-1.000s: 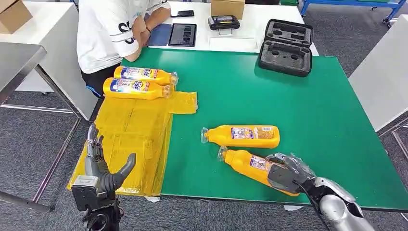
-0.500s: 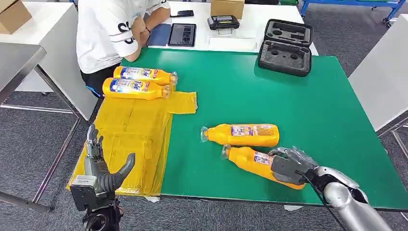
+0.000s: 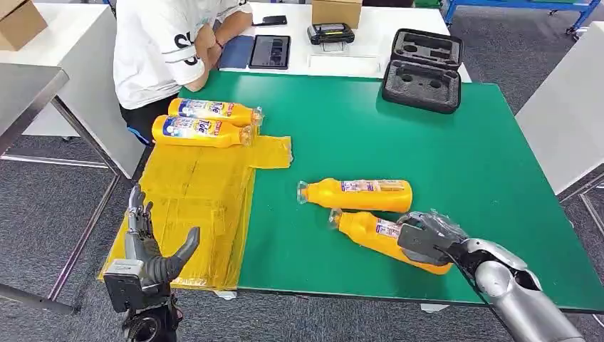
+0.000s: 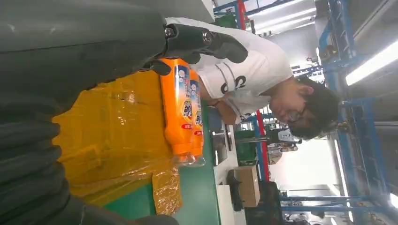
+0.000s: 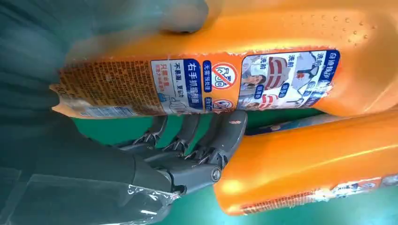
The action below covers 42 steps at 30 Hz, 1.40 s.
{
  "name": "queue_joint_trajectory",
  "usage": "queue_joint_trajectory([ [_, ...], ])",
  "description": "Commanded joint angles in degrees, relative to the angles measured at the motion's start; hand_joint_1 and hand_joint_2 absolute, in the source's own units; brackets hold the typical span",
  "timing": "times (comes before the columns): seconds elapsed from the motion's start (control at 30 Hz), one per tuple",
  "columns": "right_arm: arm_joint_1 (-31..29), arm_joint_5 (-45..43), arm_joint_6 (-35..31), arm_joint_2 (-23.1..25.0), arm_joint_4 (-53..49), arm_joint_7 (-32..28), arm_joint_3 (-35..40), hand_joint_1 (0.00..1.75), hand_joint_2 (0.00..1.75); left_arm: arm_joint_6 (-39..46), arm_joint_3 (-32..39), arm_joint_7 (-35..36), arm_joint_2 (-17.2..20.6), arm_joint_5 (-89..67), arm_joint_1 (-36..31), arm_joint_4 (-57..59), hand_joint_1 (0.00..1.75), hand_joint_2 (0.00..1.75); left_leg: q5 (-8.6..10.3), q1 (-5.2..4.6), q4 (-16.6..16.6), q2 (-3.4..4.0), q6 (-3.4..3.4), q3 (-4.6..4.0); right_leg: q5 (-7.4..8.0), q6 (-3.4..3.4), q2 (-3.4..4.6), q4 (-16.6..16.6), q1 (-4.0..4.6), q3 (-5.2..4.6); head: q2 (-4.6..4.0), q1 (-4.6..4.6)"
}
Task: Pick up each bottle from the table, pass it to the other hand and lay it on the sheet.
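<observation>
My right hand [image 3: 426, 239] grips the base end of an orange bottle [image 3: 367, 229] near the green table's front edge; the thumb lies over it and the fingers [image 5: 206, 140] curl beneath its label [image 5: 202, 84]. A second orange bottle [image 3: 356, 194] lies on its side right beside it, close against it in the right wrist view [image 5: 319, 159]. Two more orange bottles [image 3: 203, 132] [image 3: 214, 110] lie side by side at the far end of the yellow sheet [image 3: 192, 199]. My left hand [image 3: 146, 249] hovers at the sheet's near left corner, fingers apart, holding nothing.
A person in a white shirt [image 3: 160, 50] leans at the table's far left corner, behind the sheet. A black foam case [image 3: 424, 68] sits at the back of the green table [image 3: 463, 157]. Tablets and boxes lie on the white table [image 3: 349, 64] beyond.
My right hand has drawn the gripped bottle away from the front edge, up against the second bottle, which shifted slightly farther back. The left hand has stayed put.
</observation>
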Motion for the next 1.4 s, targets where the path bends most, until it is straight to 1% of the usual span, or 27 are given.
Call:
queue_joint_trajectory([
  [0.03, 0.55, 2.70, -1.38, 0.54, 4.03, 1.21, 3.81, 0.05, 1.75, -0.30, 0.47, 0.21, 0.07, 0.02, -0.66, 2.85, 0.00, 1.75, -0.03, 0.04, -0.07, -0.02, -0.06, 0.17, -0.03, -0.07, -0.02, -0.10, 0.05, 0.18, 0.00, 0.00],
  [0.17, 3.72, 3.14, -0.43, -2.02, 0.03, 2.10, 2.43, 0.00, 1.75, -0.34, 0.13, -0.16, 0.74, 0.61, -0.91, 3.65, 0.00, 1.75, -0.08, 0.05, -0.08, -0.12, -0.09, 0.23, -0.11, -0.10, -0.12, -0.11, 0.05, 0.29, 0.00, 0.02],
  [0.23, 3.50, 3.39, 0.04, -1.92, 0.10, 2.11, 2.21, 0.00, 1.75, -0.24, 0.09, -0.26, 0.71, 0.74, -0.83, 3.60, 0.00, 1.75, -0.06, 0.02, -0.07, -0.09, -0.07, 0.17, -0.09, -0.08, -0.10, -0.08, 0.01, 0.20, 0.00, 0.00],
  [0.3, 2.85, 3.86, 0.69, -1.70, 0.66, 2.03, 2.60, 0.00, 1.75, -0.10, 0.07, -0.31, 0.70, 0.76, -0.74, 3.36, 0.00, 1.75, -0.14, 0.04, -0.11, -0.05, -0.12, 0.34, -0.15, -0.14, -0.05, -0.12, 0.04, 0.37, 0.00, 0.00],
  [0.37, 2.51, 3.98, 0.90, -1.65, 0.87, 1.95, 2.71, 0.00, 1.75, -0.04, 0.06, -0.32, 0.68, 0.77, -0.75, 3.29, 0.00, 1.75, -0.10, 0.01, -0.08, 0.03, -0.09, 0.18, -0.08, -0.10, 0.02, -0.06, 0.01, 0.20, 0.00, 0.00],
  [0.43, 1.39, 4.19, 1.60, -1.46, 2.04, 1.75, 3.27, 0.00, 1.75, -0.03, 0.00, -0.33, 0.68, 0.87, -0.83, 3.19, 0.00, 1.75, -0.17, 0.05, -0.08, 0.03, -0.14, 0.29, -0.11, -0.15, 0.04, -0.09, 0.05, 0.30, 0.00, -0.02],
  [0.47, 1.11, 4.37, 1.83, -1.49, 2.40, 1.69, 3.61, 0.00, 1.75, -0.06, 0.00, -0.29, 0.66, 0.94, -0.88, 3.32, 0.00, 1.75, -0.08, 0.01, -0.06, -0.01, -0.06, 0.10, -0.04, -0.07, -0.02, -0.05, 0.01, 0.10, 0.00, 0.00],
  [0.53, 0.93, 4.40, 1.86, -1.42, 2.78, 1.60, 3.73, 0.02, 1.75, -0.04, 0.04, -0.27, 0.60, 0.97, -0.92, 3.49, 0.00, 1.75, -0.13, 0.04, -0.08, 0.02, -0.11, 0.25, -0.09, -0.13, 0.00, -0.10, 0.05, 0.25, 0.00, 0.00],
  [0.57, 0.78, 4.24, 1.92, -1.46, 3.28, 1.38, 3.85, 0.49, 1.75, 0.06, -0.01, -0.27, 0.40, 0.98, -0.82, 3.63, 0.00, 1.75, -0.15, 0.04, -0.08, 0.05, -0.11, 0.27, -0.10, -0.14, 0.03, -0.09, 0.04, 0.27, 0.00, -0.02],
  [0.6, 0.81, 4.20, 1.92, -1.52, 3.40, 1.25, 3.92, 1.33, 1.75, 0.12, -0.03, -0.27, 0.34, 0.97, -0.70, 3.58, 0.00, 1.75, -0.10, 0.03, -0.05, 0.04, -0.06, 0.14, -0.05, -0.08, 0.02, -0.08, 0.04, 0.16, 0.00, 0.00],
  [0.63, 0.86, 4.19, 1.90, -1.55, 3.42, 1.20, 3.94, 1.75, 1.75, 0.14, -0.03, -0.27, 0.33, 0.97, -0.64, 3.54, 0.00, 1.75, -0.13, 0.03, -0.08, 0.05, -0.08, 0.22, -0.07, -0.10, 0.04, -0.10, 0.04, 0.23, 0.00, -0.02],
  [0.7, 1.26, 4.26, 1.58, -1.38, 3.09, 0.98, 3.91, 1.75, 1.75, 0.25, 0.02, -0.31, 0.30, 0.93, -0.46, 3.14, 0.00, 1.75, -0.18, 0.06, -0.11, 0.07, -0.12, 0.37, -0.12, -0.15, 0.05, -0.14, 0.06, 0.37, 0.00, 0.00],
  [0.77, 1.59, 4.69, 1.04, -1.01, 2.63, 0.96, 3.75, 1.75, 1.75, 0.08, 0.24, -0.29, 0.09, 1.06, -0.37, 2.77, 0.00, 1.75, -0.12, 0.04, -0.07, 0.03, -0.07, 0.18, -0.06, -0.09, 0.02, -0.10, 0.04, 0.20, 0.00, 0.00],
  [0.83, 1.69, 4.83, 0.74, -0.82, 2.45, 0.97, 3.61, 1.75, 1.75, -0.05, 0.31, -0.19, 0.07, 1.04, -0.26, 2.61, 0.00, 1.75, -0.19, 0.05, -0.08, 0.06, -0.12, 0.34, -0.13, -0.15, 0.05, -0.10, 0.05, 0.34, 0.00, -0.02],
  [0.9, 1.47, 4.84, 0.59, -0.59, 2.28, 0.93, 3.46, 1.75, 1.75, -0.11, 0.34, -0.17, 0.09, 1.04, -0.22, 2.61, 0.00, 1.75, -0.15, 0.06, -0.08, 0.06, -0.11, 0.26, -0.08, -0.13, 0.05, -0.10, 0.06, 0.26, 0.00, -0.02],
  [0.97, 1.41, 4.59, -0.16, -0.22, 2.13, 0.20, 2.89, 1.75, 1.75, -0.15, 0.46, -0.17, 0.03, 1.03, -0.18, 2.57, 0.00, 1.75, -0.18, 0.06, -0.10, 0.11, -0.14, 0.35, -0.11, -0.17, 0.10, -0.12, 0.07, 0.34, 0.00, 0.00],
  [1.0, 1.33, 4.39, -0.57, 0.19, 2.09, 0.05, 2.50, 1.75, 1.75, -0.15, 0.54, -0.17, 0.02, 1.05, -0.12, 2.52, 0.00, 1.75, -0.11, 0.03, -0.07, 0.06, -0.09, 0.19, -0.06, -0.11, 0.06, -0.07, 0.03, 0.17, 0.00, 0.00],
  [1.1, 1.31, 4.66, -1.25, 0.55, 1.95, -0.16, 2.32, 1.75, 1.75, -0.17, 0.63, -0.19, -0.02, 1.03, 0.03, 2.41, 0.00, 1.75, -0.17, 0.07, -0.07, 0.11, -0.14, 0.28, -0.10, -0.16, 0.11, -0.09, 0.07, 0.26, 0.00, 0.00],
  [1.17, 2.48, 4.38, -3.99, 2.26, 0.71, -2.18, -0.15, 1.75, 1.75, -0.36, 0.85, -0.33, -0.15, 0.78, 0.50, 2.01, 0.00, 1.75, -0.19, 0.06, -0.07, 0.12, -0.14, 0.31, -0.11, -0.16, 0.12, -0.09, 0.07, 0.29, 0.00, 0.00],
  [1.2, 2.93, 4.24, -5.61, 2.95, -0.20, -3.40, -1.02, 1.75, 1.75, -0.33, 0.94, -0.38, -0.20, 0.73, 0.66, 1.89, 0.00, 1.75, -0.13, 0.04, -0.07, 0.10, -0.09, 0.18, -0.06, -0.11, 0.09, -0.07, 0.05, 0.15, 0.00, -0.02],
  [1.33, 6.09, 3.71, -11.65, 7.48, -6.08, -10.94, -4.08, 1.75, 1.75, -1.12, 1.20, -1.04, -0.14, 0.77, 1.04, 1.38, 0.00, 1.75, -0.21, 0.07, -0.06, 0.21, -0.14, 0.26, -0.11, -0.16, 0.20, -0.06, 0.09, 0.22, 0.00, -0.02],
  [1.37, 6.26, 3.92, -11.73, 7.64, -6.49, -10.80, -3.96, 1.75, 1.75, -1.14, 1.24, -1.05, -0.17, 0.76, 1.02, 1.39, 0.00, 1.75, -0.13, 0.05, -0.04, 0.12, -0.09, 0.06, -0.06, -0.10, 0.11, -0.02, 0.06, 0.05, 0.00, 0.00],
  [1.4, 6.60, 4.35, -13.10, 8.23, -7.18, -12.23, -4.23, 1.75, 1.75, -1.33, 1.27, -1.09, -0.28, 0.74, 0.97, 1.40, 0.00, 1.75, -0.17, 0.08, -0.05, 0.17, -0.12, 0.13, -0.08, -0.14, 0.15, -0.04, 0.09, 0.11, 0.00, 0.02],
])
